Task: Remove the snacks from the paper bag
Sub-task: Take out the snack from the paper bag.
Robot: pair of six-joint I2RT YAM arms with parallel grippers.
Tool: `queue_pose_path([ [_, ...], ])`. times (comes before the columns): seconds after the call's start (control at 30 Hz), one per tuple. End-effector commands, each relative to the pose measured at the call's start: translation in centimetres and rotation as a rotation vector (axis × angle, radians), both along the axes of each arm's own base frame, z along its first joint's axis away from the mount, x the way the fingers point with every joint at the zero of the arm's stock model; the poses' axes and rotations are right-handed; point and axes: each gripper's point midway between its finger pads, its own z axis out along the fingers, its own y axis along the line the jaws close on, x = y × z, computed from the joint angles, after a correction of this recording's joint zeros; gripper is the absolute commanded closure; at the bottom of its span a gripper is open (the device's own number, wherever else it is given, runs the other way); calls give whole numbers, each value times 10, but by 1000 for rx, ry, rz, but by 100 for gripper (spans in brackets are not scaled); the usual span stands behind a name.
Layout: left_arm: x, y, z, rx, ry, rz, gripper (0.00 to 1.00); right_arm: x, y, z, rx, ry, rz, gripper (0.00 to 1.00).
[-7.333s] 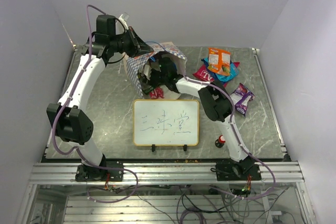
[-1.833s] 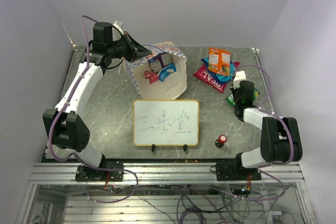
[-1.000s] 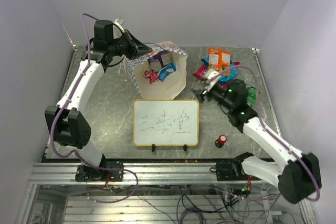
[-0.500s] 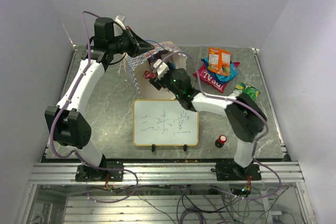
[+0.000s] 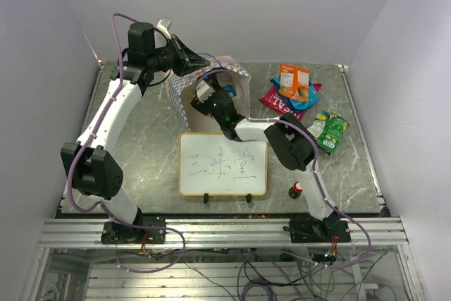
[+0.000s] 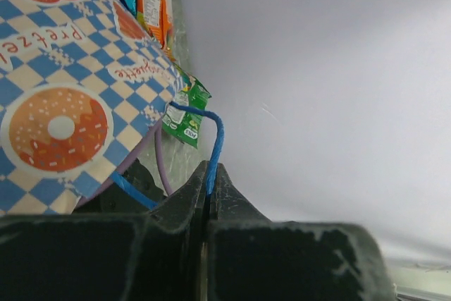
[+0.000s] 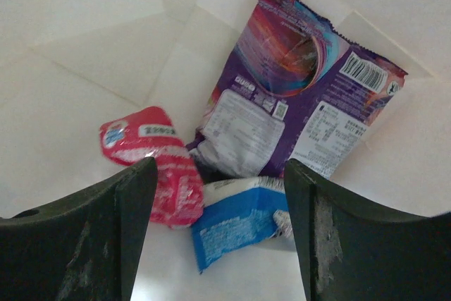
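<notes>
The paper bag [image 5: 239,103] lies tilted on the table with its mouth to the front; its checkered side also shows in the left wrist view [image 6: 63,103]. My left gripper [image 5: 188,61] [image 6: 211,168] is shut on the bag's blue cord handle [image 6: 217,135] and holds it up. My right gripper [image 5: 208,101] [image 7: 220,202] is open inside the bag, just above a blue packet [image 7: 236,227], with a red packet [image 7: 151,167] to its left and a purple packet [image 7: 296,82] beyond. Orange [image 5: 294,77], red [image 5: 280,106], blue [image 5: 310,95] and green [image 5: 330,130] packets lie on the table to the right.
A framed whiteboard [image 5: 223,164] stands in front of the bag. A red-capped black knob [image 5: 297,189] sits near the right arm's lower links. The back wall is close behind the bag. The green packet [image 6: 184,114] shows beyond the handle in the left wrist view.
My right arm has swung from the right side, leaving the green packet on the table, and its open gripper has gone into the bag's mouth. The left gripper still holds the handle.
</notes>
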Motion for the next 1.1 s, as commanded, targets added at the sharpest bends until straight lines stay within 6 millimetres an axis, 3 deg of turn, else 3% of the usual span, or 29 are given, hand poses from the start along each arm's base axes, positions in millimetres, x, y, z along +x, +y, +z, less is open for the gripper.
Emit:
queue_pose_path([
  [0.0, -8, -10, 22, -13, -89, -54, 93, 26, -7, 8, 19, -34, -50, 28],
  [0.5, -18, -23, 29, -4, -133, -105, 93, 73, -17, -34, -47, 42, -99, 25],
  [0.67, -18, -26, 28, -2, -130, -112, 93, 86, -30, -46, -69, 66, -133, 25],
  [0.83, -18, -25, 26, 5, -123, -109, 93, 94, -31, -55, -56, 89, -90, 40],
  [1.07, -17, -24, 28, 12, -122, -101, 93, 96, -26, -55, -68, 89, -50, 83],
])
